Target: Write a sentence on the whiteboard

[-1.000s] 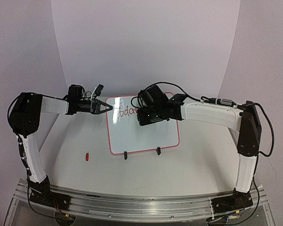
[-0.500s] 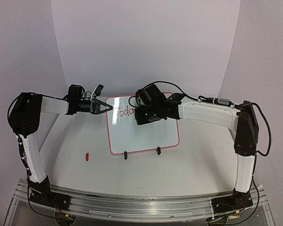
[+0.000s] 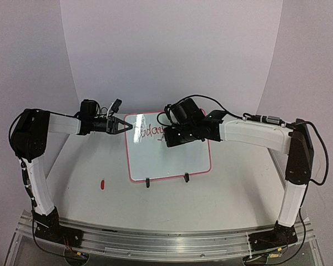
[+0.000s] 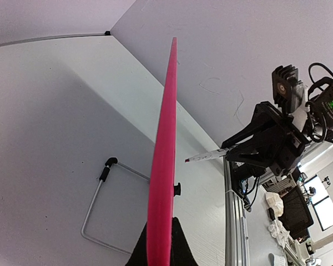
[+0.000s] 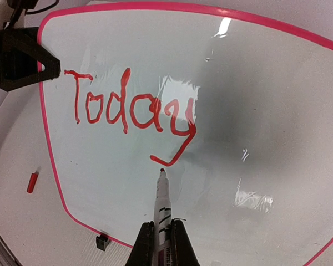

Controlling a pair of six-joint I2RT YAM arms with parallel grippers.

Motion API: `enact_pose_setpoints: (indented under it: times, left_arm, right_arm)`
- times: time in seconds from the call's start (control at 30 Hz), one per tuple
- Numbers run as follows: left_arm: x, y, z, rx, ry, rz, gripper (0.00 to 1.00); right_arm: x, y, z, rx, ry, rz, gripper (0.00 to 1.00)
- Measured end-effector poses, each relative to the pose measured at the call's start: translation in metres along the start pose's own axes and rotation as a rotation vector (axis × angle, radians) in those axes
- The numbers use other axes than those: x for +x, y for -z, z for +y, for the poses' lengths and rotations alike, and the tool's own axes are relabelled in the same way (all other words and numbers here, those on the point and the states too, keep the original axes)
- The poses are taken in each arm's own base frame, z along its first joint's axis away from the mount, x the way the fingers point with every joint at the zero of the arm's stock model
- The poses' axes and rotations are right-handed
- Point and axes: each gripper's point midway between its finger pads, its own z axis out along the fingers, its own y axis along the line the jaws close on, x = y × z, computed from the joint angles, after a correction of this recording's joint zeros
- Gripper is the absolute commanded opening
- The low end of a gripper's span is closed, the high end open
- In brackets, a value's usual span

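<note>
Glossy white red-framed rectangular whiteboard point(image 3: 169, 158) carries red handwritten lettering point(image 5: 130, 108) "Today". Left gripper point(image 3: 127, 127) pinches its left edge; right gripper point(image 5: 161, 241) clamps white red-tipped marker point(image 5: 162, 202), tip just under the y.

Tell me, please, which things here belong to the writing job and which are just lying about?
In the job: whiteboard; red word "Today"; marker; right gripper holding it; left gripper clamping the board's edge.
Lying about: small red piece on the table, perhaps a cap.
</note>
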Motion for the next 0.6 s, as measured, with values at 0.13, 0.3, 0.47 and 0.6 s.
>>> enact_pose_setpoints:
  times: [0.13, 0.3, 0.47, 0.6]
  left_arm:
    - [0.0, 0.0, 0.0, 0.0, 0.0, 0.0, 0.0]
    - [0.0, 0.0, 0.0, 0.0, 0.0, 0.0, 0.0]
    - [0.0, 0.0, 0.0, 0.001, -0.003, 0.001, 0.0]
    - [0.0, 0.0, 0.0, 0.002, -0.006, 0.002, 0.0]
  right_arm:
    - [-0.011, 0.022, -0.002, -0.019, -0.001, -0.055, 0.0]
    - [-0.025, 0.044, -0.013, 0.021, -0.007, -0.135, 0.0]
    - [-0.019, 0.046, -0.03, 0.096, -0.01, -0.159, 0.0]
    - [-0.011, 0.042, -0.039, 0.137, -0.009, -0.157, 0.0]
